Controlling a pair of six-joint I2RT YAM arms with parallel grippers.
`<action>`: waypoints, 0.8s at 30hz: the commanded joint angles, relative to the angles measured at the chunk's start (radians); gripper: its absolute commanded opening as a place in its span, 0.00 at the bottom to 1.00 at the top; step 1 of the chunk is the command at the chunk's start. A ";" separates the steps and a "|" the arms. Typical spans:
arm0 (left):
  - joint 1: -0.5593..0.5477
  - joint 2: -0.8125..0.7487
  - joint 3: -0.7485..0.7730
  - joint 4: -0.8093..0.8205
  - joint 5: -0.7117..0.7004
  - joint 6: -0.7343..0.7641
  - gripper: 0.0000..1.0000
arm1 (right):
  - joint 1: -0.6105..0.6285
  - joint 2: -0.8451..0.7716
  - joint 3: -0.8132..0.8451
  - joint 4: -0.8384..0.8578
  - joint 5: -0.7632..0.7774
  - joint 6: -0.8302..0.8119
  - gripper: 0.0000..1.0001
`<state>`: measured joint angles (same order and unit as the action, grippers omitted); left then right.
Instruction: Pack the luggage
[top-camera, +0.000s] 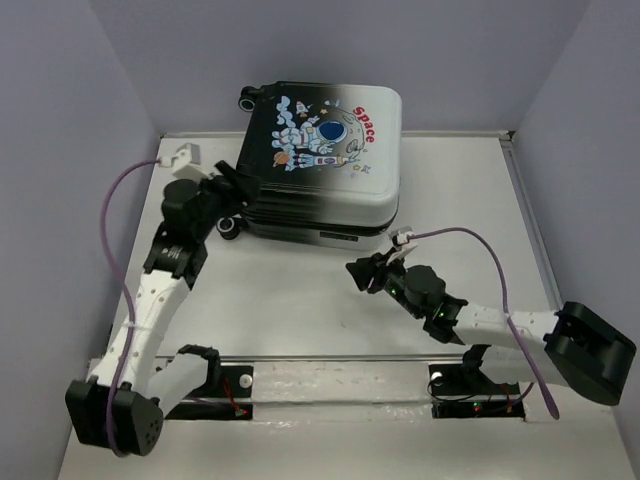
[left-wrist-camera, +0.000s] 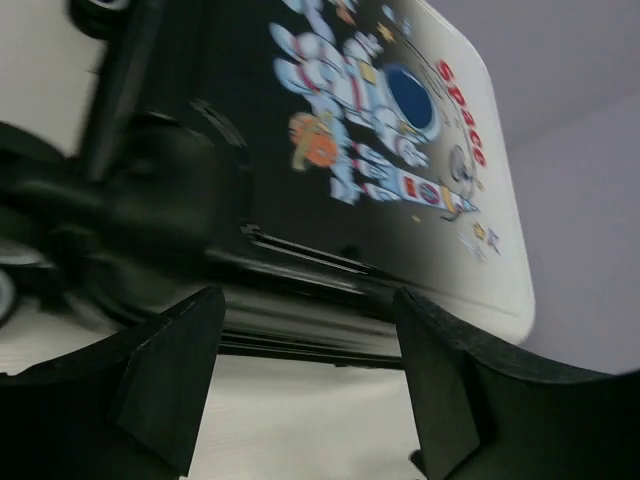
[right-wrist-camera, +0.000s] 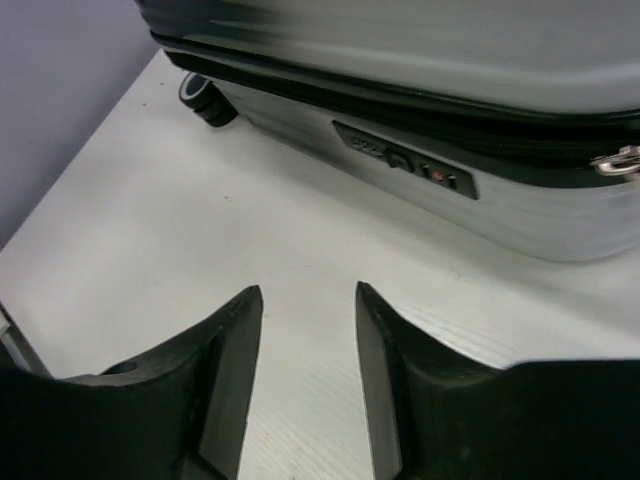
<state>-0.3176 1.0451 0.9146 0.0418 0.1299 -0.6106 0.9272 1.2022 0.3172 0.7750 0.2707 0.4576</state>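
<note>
**Step in hand.** The luggage (top-camera: 320, 165) lies flat with its two shell halves brought together, so the closing stage appears to be reached. Neither arm is gripping it. Whether the zip runs fully round cannot be told.

**Gripper state.**
- The left gripper (top-camera: 228, 195) sits at the left side of the case, near a caster wheel (top-camera: 230, 226). In the left wrist view its jaws stand wide apart with nothing between them.
- The right gripper (top-camera: 365, 270) hangs over the bare counter (top-camera: 300, 310), just short of the case's near side. In the right wrist view its jaws stand at a narrower gap and hold nothing.

**Next move, as judged.** If fastening is left to do, the metal zipper pull (right-wrist-camera: 618, 160) sits on the seam to the right of the right gripper. Reaching it calls for a sideways shift, then a narrow pinch on a small tab. The left gripper is placed to steady the shell against sliding.

**Location and appearance.** The case sits at the far middle of the counter, against the back wall. The upper shell fades from black on the left to white on the right. It bears a cartoon astronaut and the red word "Space". The near side carries a recessed combination lock (right-wrist-camera: 405, 162) below the dark seam.
</note>
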 joint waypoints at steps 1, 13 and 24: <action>0.262 -0.085 -0.101 -0.040 0.187 -0.021 0.83 | -0.082 -0.114 0.031 -0.248 0.003 -0.062 0.52; 0.482 0.160 -0.065 0.079 0.375 -0.129 0.91 | -0.484 -0.164 0.190 -0.592 -0.376 -0.235 0.79; 0.483 0.253 -0.060 0.170 0.408 -0.175 0.91 | -0.515 0.145 0.327 -0.418 -0.504 -0.306 0.69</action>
<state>0.1654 1.2587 0.8280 0.1619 0.5137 -0.7536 0.4297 1.3025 0.5892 0.2699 -0.1631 0.1864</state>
